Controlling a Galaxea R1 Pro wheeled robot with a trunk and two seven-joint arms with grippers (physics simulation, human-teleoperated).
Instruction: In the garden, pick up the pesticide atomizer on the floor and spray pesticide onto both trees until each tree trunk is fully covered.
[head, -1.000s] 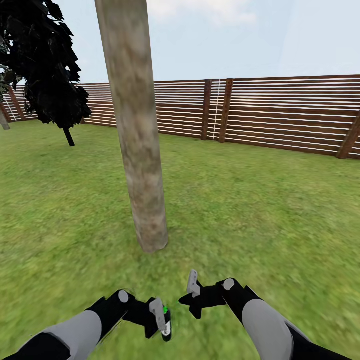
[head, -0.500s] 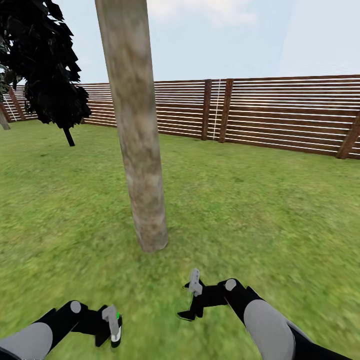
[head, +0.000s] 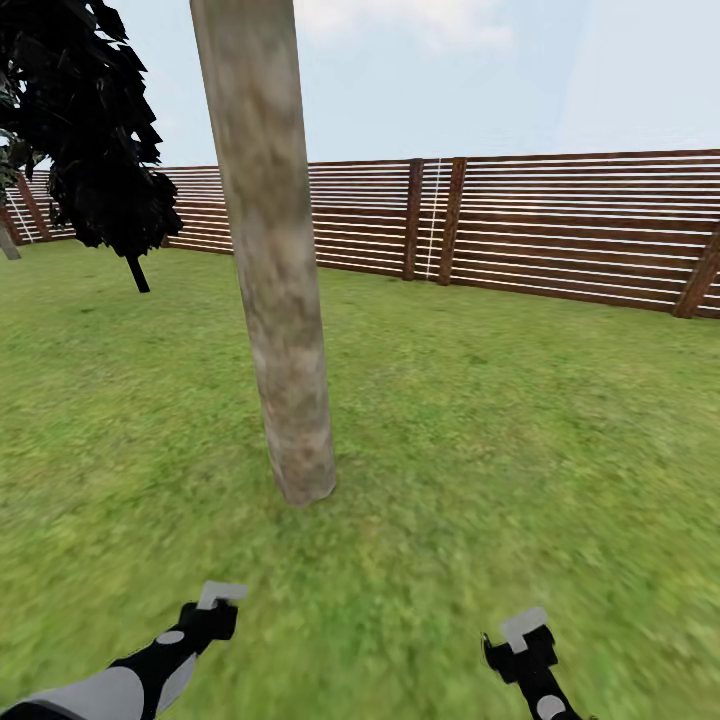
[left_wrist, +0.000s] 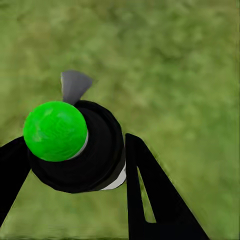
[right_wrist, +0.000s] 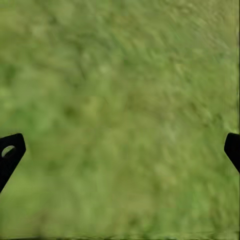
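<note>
A thick tree trunk (head: 282, 300) with mottled grey-brown bark stands straight ahead on the garden lawn (head: 520, 420), its base close in front of me. Low at the left of the head view, my left gripper (head: 218, 598) points toward the trunk. In the left wrist view its black fingers (left_wrist: 142, 185) are shut on the pesticide atomizer (left_wrist: 85, 155), a black bottle whose round top shows bright green here. My right gripper (head: 522, 635) sits low at the right, open over bare grass with its fingertips (right_wrist: 11, 150) far apart.
A brown slatted wooden fence (head: 560, 230) runs across the back of the lawn. A narrow black tree (head: 90, 130) stands at the far left. Open grass lies to the right of the trunk and around both arms.
Both arms have drawn back and apart. The left gripper carried the atomizer left; the right gripper swung down to the right. The camera has stayed put.
</note>
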